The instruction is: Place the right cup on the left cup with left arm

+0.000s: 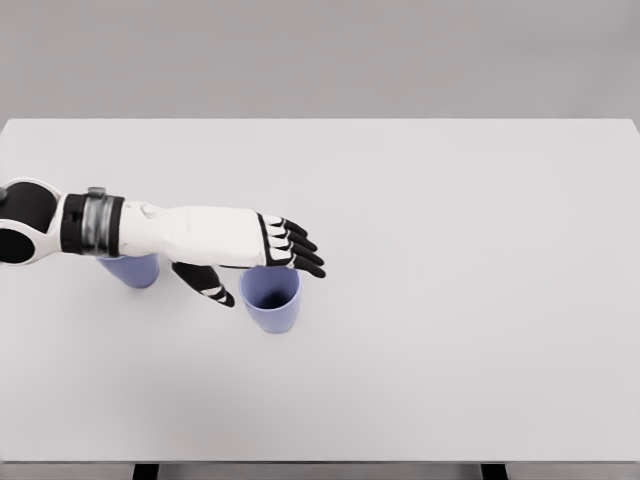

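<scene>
Two lavender cups stand upright on the white table (450,300). The right cup (271,302) is open-topped, left of the table's middle. The left cup (132,270) is mostly hidden under my left forearm. My left hand (262,272) hovers over the right cup's far rim, four fingers (300,250) stretched out past it and the thumb (207,283) down at the cup's left side. The hand is open and holds nothing; I cannot tell whether it touches the cup.
The white table spans nearly the whole view, with its front edge near the bottom and the back edge against a grey wall. Nothing else stands on it.
</scene>
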`<act>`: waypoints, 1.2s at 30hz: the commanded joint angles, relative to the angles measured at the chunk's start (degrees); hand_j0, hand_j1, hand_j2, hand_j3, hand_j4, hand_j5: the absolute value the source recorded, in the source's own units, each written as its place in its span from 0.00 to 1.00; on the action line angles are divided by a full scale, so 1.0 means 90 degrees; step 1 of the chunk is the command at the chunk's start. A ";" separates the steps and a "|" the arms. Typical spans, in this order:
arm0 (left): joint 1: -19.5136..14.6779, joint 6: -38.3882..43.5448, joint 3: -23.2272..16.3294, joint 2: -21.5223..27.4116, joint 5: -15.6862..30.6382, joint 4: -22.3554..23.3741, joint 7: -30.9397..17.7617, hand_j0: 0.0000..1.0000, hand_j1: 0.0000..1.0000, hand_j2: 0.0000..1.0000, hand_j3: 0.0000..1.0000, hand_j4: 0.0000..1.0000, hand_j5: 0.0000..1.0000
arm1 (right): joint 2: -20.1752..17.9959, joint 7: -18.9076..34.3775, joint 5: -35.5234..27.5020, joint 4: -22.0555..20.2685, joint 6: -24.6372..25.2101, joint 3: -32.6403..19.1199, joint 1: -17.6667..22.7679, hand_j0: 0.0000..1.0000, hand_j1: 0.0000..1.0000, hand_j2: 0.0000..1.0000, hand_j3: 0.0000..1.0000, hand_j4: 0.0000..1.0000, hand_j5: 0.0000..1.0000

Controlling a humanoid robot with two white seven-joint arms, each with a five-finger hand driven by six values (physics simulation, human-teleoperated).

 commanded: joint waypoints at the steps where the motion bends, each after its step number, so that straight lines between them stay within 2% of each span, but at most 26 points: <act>1: 0.0010 0.0004 0.0015 -0.0062 0.0041 0.0007 0.0003 1.00 1.00 1.00 1.00 1.00 1.00 | 0.0000 0.0003 0.0008 0.0007 -0.0006 0.0000 0.0000 1.00 1.00 1.00 1.00 1.00 1.00; 17: 0.0039 0.0004 0.0015 -0.0062 0.0041 0.0046 -0.0006 1.00 1.00 1.00 1.00 1.00 1.00 | 0.0000 0.0003 0.0008 0.0007 -0.0006 0.0000 0.0000 1.00 1.00 1.00 1.00 1.00 1.00; 27: 0.0137 0.0004 0.0015 -0.0179 -0.0184 0.0241 -0.0006 1.00 1.00 1.00 1.00 1.00 1.00 | 0.0000 0.0003 0.0008 0.0007 -0.0006 0.0000 0.0000 1.00 1.00 1.00 1.00 1.00 1.00; 36: 0.0234 0.0004 0.0024 -0.0286 -0.0184 0.0359 -0.0006 1.00 1.00 1.00 1.00 1.00 1.00 | 0.0000 0.0003 0.0008 -0.0002 0.0004 0.0000 0.0000 1.00 1.00 1.00 1.00 1.00 1.00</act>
